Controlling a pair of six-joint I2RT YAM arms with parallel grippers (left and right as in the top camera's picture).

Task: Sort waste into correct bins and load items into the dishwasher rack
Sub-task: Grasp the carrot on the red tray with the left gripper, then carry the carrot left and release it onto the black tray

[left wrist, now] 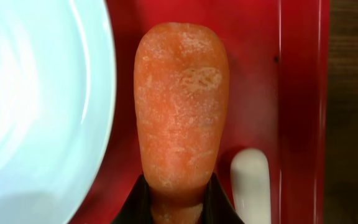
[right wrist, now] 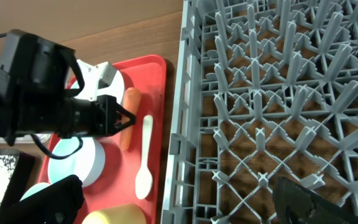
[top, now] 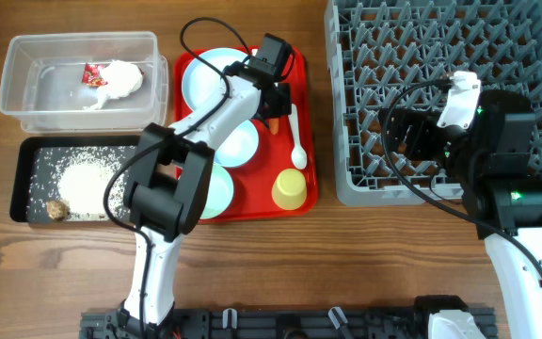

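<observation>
A flat red tray point(top: 252, 200) lies on the brown wooden table point(top: 252, 273), long sides running front to back.

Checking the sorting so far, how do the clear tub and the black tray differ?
The clear tub is see-through and taller-walled; the black tray is opaque and shallow. The tub holds a red wrapper and white tissue; the tray holds rice grains and a brown lump. Both are rectangular, one behind the other.

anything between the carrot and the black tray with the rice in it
Yes: the two bowls on the red tray lie between the carrot and the black tray. They are low, so lifting over them probably clears.
</observation>
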